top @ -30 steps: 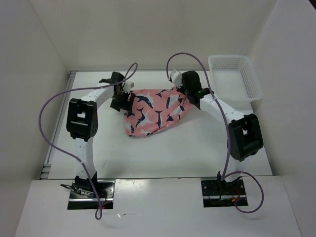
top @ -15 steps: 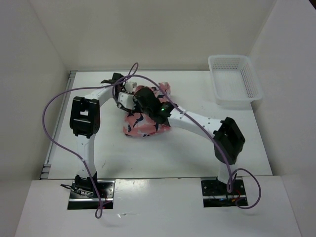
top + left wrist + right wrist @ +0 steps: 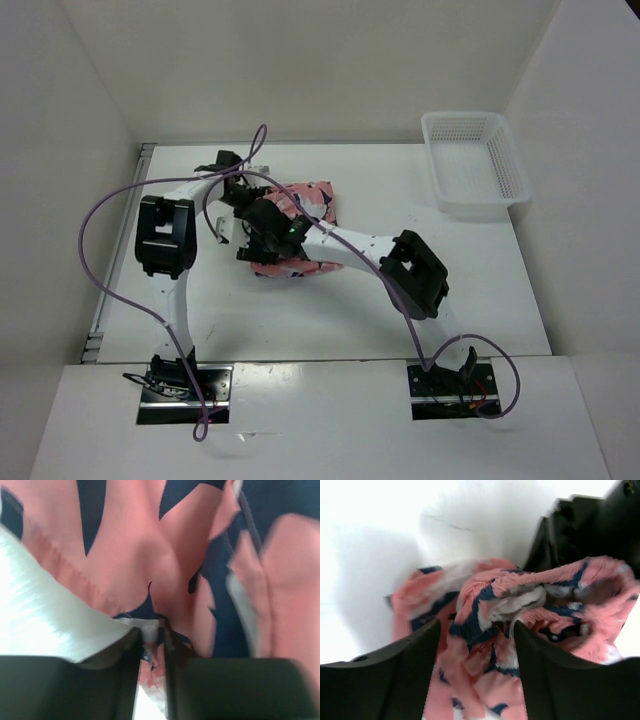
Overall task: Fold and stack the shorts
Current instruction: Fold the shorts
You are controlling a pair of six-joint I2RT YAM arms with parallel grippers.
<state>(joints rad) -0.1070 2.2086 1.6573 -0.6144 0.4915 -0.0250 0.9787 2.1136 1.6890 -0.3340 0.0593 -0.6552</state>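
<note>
The salmon-pink shorts (image 3: 312, 196) with the navy-and-white print lie bunched in a small heap at the back left of the white table. Both arms meet over them. My left gripper (image 3: 238, 203) sits at the heap's left edge. In the left wrist view its jaws (image 3: 151, 635) stand close together with a white-edged fold of the shorts (image 3: 125, 555) pinched between them. My right arm reaches across from the right. Its gripper (image 3: 260, 240) is open, and in its wrist view the wide-spread fingers (image 3: 476, 630) straddle a crumpled ridge of the shorts (image 3: 485, 600).
A white plastic mesh basket (image 3: 462, 116) stands at the back right corner. The right arm's elbow (image 3: 412, 276) hangs over the table's right side. Purple cables (image 3: 100, 215) loop off both arms. White walls close in the table on three sides.
The right arm swung left across the table, carrying the shorts' right side over onto the left, then opened its jaws. The shorts went from spread out to a compact heap. The left gripper closed on the fabric.
</note>
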